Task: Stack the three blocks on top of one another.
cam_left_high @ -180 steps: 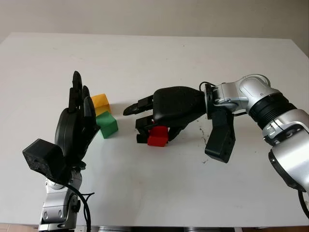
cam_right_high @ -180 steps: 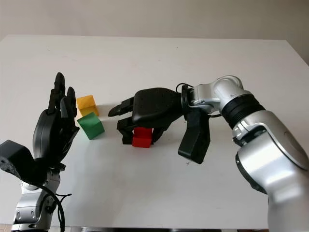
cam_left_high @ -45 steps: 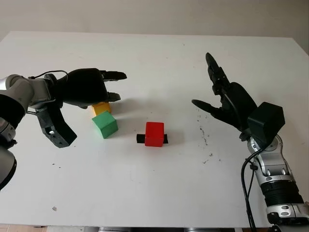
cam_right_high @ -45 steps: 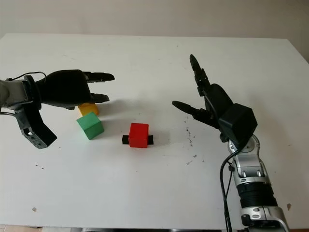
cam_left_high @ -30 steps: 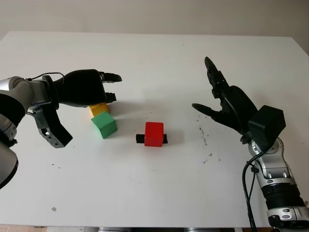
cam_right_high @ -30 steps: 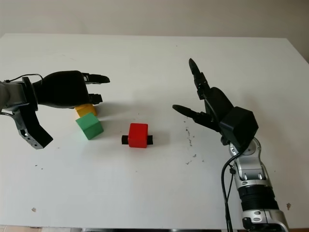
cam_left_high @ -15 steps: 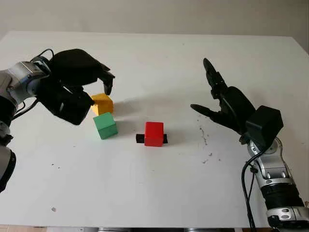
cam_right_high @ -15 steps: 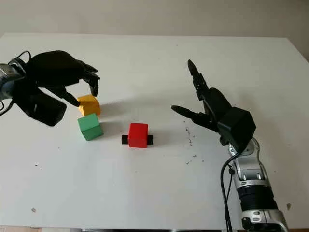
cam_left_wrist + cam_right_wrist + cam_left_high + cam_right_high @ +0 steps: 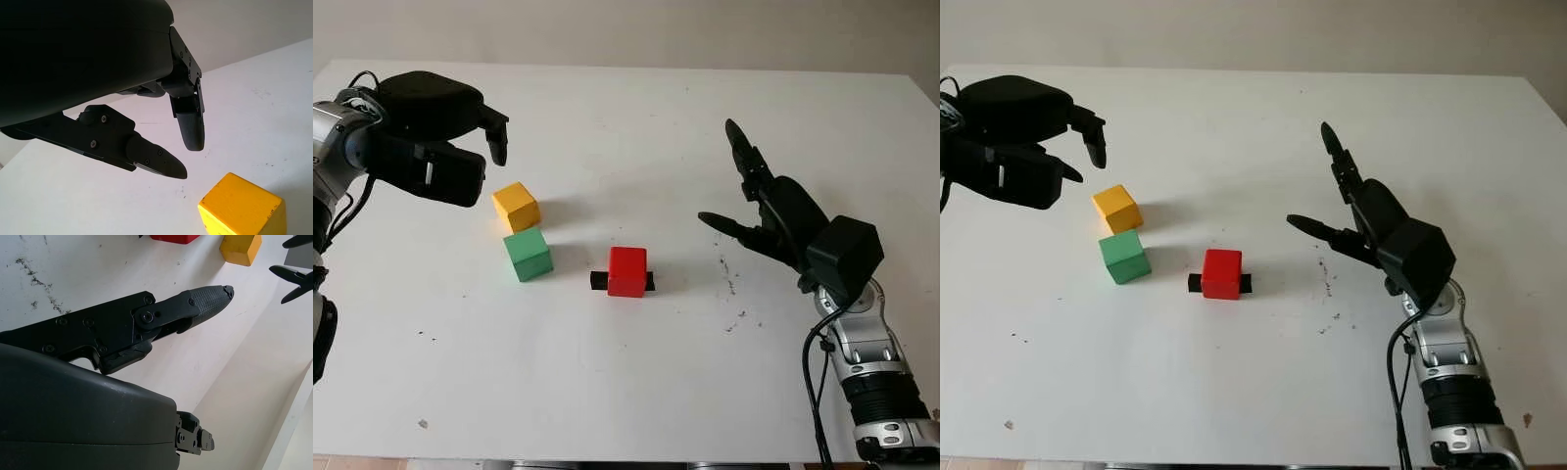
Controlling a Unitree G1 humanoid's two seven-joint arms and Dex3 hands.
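Note:
Three blocks lie apart on the white table (image 9: 636, 392). The yellow block (image 9: 516, 206) sits far left, the green block (image 9: 528, 254) just in front of it, and the red block (image 9: 627, 270) in the middle, on a black mark (image 9: 597, 281). My left hand (image 9: 487, 147) hovers open behind and to the left of the yellow block, holding nothing; the left wrist view has its fingers (image 9: 190, 132) above the yellow block (image 9: 242, 211). My right hand (image 9: 744, 196) is open, raised right of the red block.
Dark scuff marks (image 9: 729, 284) dot the table between the red block and my right arm. The table's far edge (image 9: 626, 67) runs behind both hands.
Six seconds ago my right hand was over the red block; it has since withdrawn to the right. In the last second my left hand rose and drew back left from the yellow block, empty.

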